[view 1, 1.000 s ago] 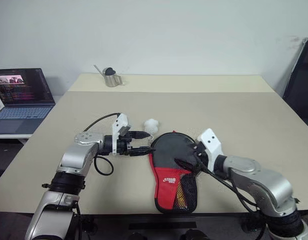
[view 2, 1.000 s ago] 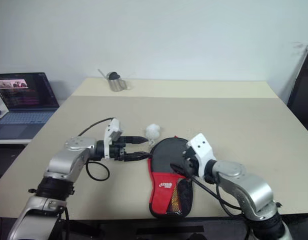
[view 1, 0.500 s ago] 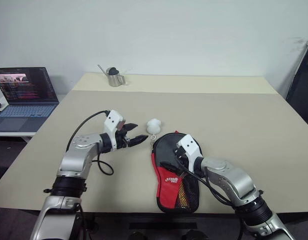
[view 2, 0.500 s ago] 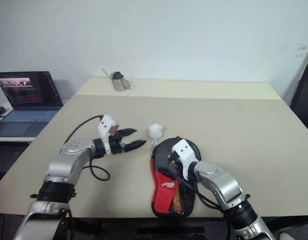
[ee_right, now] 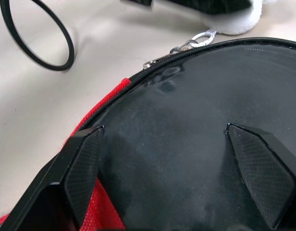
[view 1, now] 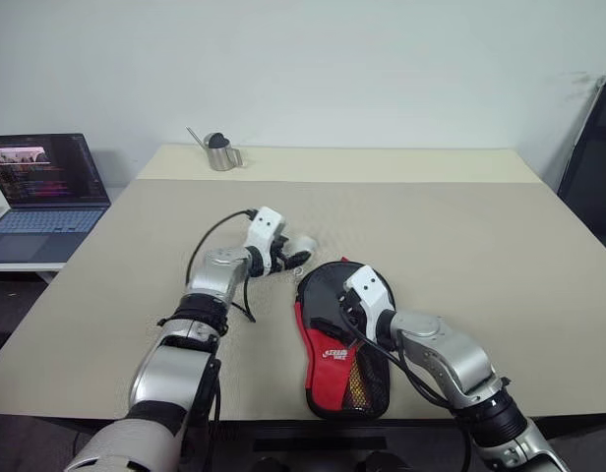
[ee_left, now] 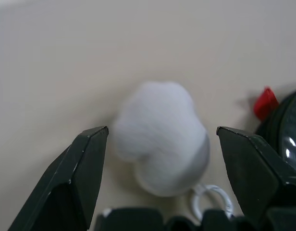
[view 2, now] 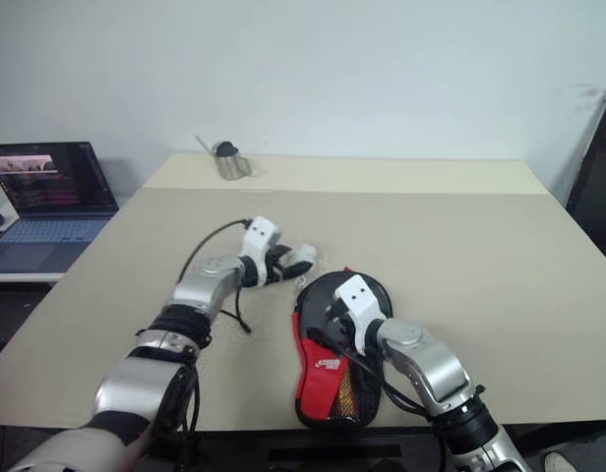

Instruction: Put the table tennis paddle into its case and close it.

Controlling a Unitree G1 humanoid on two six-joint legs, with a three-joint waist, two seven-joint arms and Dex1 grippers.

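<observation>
The case [view 1: 340,339] lies flat near the table's front edge, its round black end away from me, its red panel and mesh pocket toward me. The table tennis paddle is hidden. A white fluffy puff [ee_left: 160,134] hangs by a metal ring [ee_right: 201,36] from the zip at the case's far edge. My left gripper [view 1: 291,258] is open with one finger on each side of the puff, not pinching it. My right gripper [ee_right: 172,178] is open low over the round black face, its fingers [ee_right: 83,168] spread wide with nothing between them.
A steel jug [view 1: 219,152] stands at the table's far left edge. An open laptop [view 1: 42,187] sits on a lower surface to the left. A dark chair [view 1: 593,157] stands at the right. My left arm's black cable [ee_right: 37,33] loops beside the case.
My left gripper has moved forward and right from beside the case until its open fingers straddle the white puff. The right gripper has moved slightly left, still open over the case.
</observation>
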